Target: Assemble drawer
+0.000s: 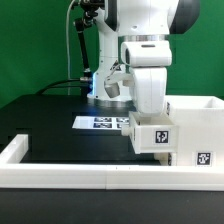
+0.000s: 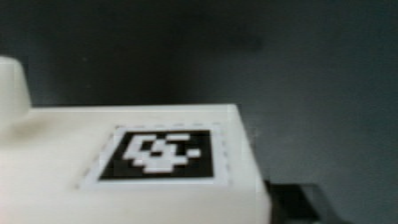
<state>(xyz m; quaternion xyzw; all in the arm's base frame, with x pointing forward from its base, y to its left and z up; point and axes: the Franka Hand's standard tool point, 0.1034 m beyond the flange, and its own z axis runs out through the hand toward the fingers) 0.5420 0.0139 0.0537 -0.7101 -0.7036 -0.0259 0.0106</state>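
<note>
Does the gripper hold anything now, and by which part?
It cannot be told: the gripper's fingertips show in neither view, only the arm above the white block.

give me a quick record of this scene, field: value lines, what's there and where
table: black top
marker board: flat on table, mid-scene
housing: white block with tag, exterior view's right, against rail
drawer: low open box with tag, left of housing, touching it
rail: long white, along front edge
gripper: low at drawer's far side, state unclear
wrist view: tagged white face up close
</note>
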